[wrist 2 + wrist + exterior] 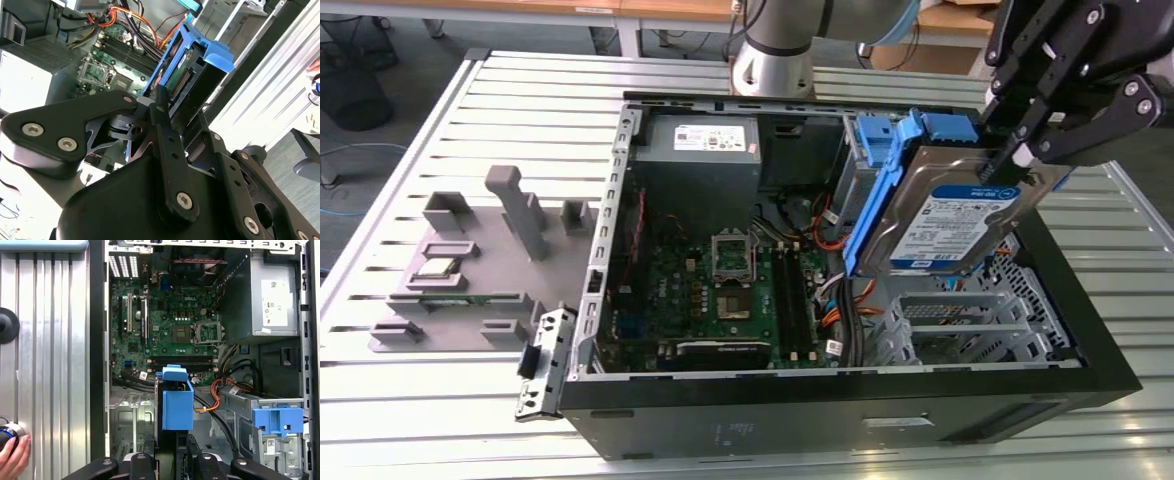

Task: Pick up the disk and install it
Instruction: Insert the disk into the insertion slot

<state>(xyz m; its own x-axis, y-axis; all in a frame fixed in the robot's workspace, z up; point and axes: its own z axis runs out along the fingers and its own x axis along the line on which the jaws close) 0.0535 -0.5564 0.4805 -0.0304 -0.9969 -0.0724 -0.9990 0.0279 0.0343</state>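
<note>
The pincer (1017, 165) is clenched on the disk (947, 215), its black fingers clamping the upper end of the drive from both flat sides. In the second wrist view the pincer (175, 114) grips the disk (192, 75) at its connector end, and the blue caddy frames the drive's edges. In the first wrist view the pincer (172, 461) holds the disk (177, 400) edge-on.

The disk hangs tilted, label facing the exterior camera, over the open case (854, 400). Its lower end is down near the metal cage (961, 320) on the exterior view's right side of the case; whether it touches the cage I cannot tell.

Beside the disk, a blue bracket (277, 421) sits in a bay. The motherboard (734, 285) lies flat on the case floor, with the grey power supply (700, 150) in the far corner.

The case rests on a slatted metal counter (400, 415). A grey fixture (467, 270) stands on the counter, well apart from the disk, to the exterior view's left. A hand (12, 455) rests at the counter's edge.
</note>
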